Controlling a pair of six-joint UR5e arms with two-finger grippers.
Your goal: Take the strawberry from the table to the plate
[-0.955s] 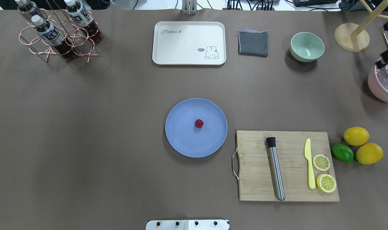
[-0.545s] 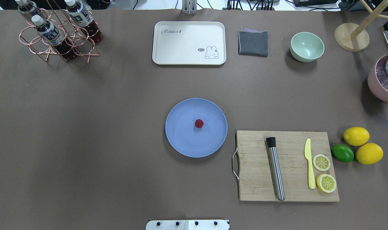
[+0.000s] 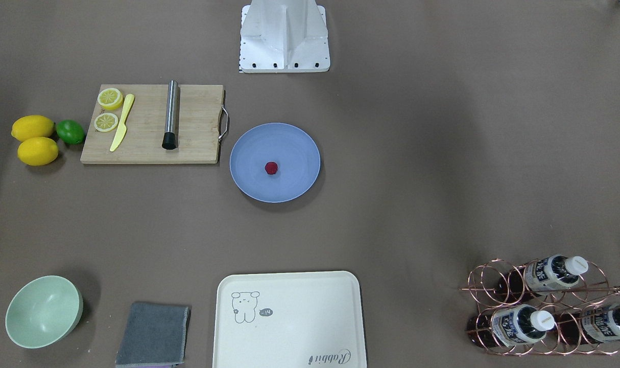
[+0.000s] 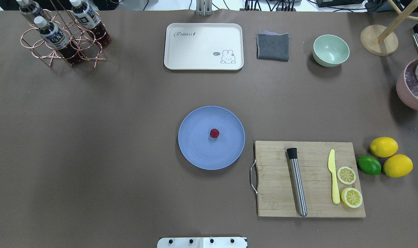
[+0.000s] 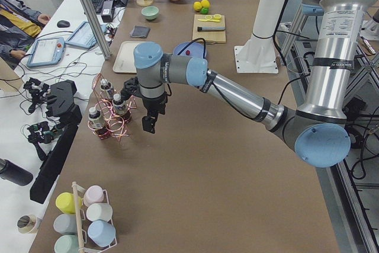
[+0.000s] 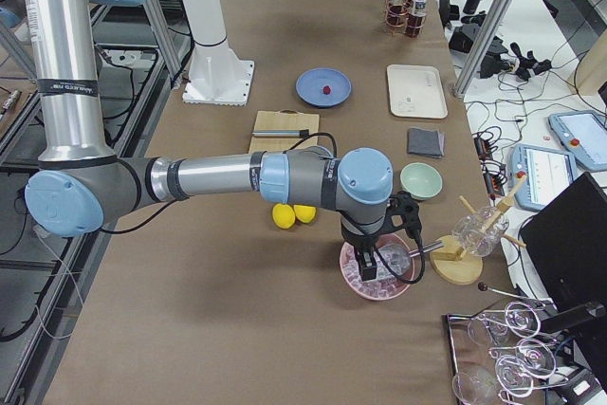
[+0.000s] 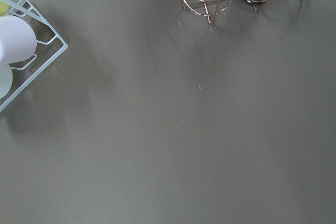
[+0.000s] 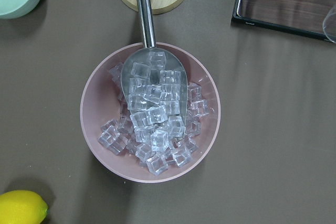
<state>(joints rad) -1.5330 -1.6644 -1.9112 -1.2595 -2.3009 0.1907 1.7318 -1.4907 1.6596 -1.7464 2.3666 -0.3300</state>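
1. Three bottles rest in a copper rack at the upper left of the overhead view. In the exterior left view the left gripper hangs over bare table just beside that rack. How far its jaws are parted I cannot tell, but they hold nothing.
2. At centre frame the strawberry sits on the plate, near its middle.
3. Just beside the plate, to its lower right, lies a cutting board carrying a muddler, a yellow knife and two lemon halves.
4. At the right edge a pink bowl holds ice and a metal scoop. In the exterior right view the right gripper hovers above it, and its opening cannot be told either.
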